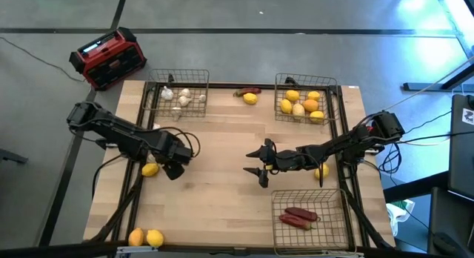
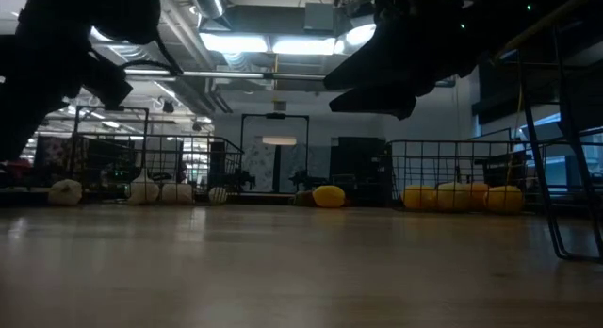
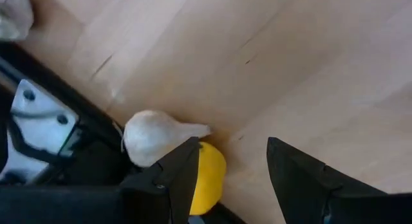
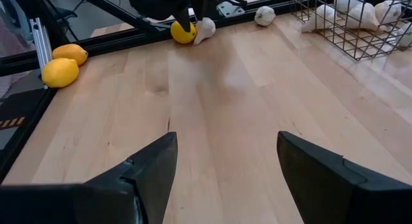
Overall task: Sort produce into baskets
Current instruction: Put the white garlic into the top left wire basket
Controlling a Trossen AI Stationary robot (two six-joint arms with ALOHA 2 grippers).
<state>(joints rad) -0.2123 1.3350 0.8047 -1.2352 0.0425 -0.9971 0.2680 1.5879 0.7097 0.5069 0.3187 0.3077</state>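
1. My left arm reached in from the left edge of the bench [image 1: 222, 147], folded at the elbow, with my left end effector [image 1: 172, 167] low over the wood near that edge.
2. Its fingers [image 3: 183, 179] stood apart and gripped nothing; a lemon [image 3: 207, 183] lay just beside one finger, touching a garlic bulb [image 3: 151, 137]. From above, the lemon [image 1: 150, 169] and part of the garlic showed, next to the end effector.
3. My right arm stretched from the right edge toward the middle of the bench, and my right end effector [image 1: 261, 162] hung over bare wood with its fingers [image 4: 145, 169] spread wide and empty.
4. The far left basket [image 1: 176, 96] held several garlic bulbs [image 1: 182, 97].
5. The far right basket [image 1: 306, 100] held a heap of yellow and orange fruit [image 1: 301, 104].
6. The near right basket [image 1: 309, 219] held two red peppers [image 1: 298, 216].
7. Between the two far baskets, a loose lemon [image 1: 250, 98] lay touching a red pepper [image 1: 247, 90] on the bench.
8. Another yellow fruit [image 1: 321, 170] sat under my right arm, near the right edge.
9. An orange fruit [image 1: 136, 237] and a lemon [image 1: 155, 238] rested side by side at the near left corner.
10. A red and black box [image 1: 108, 58] stood on the floor beyond the far left corner.
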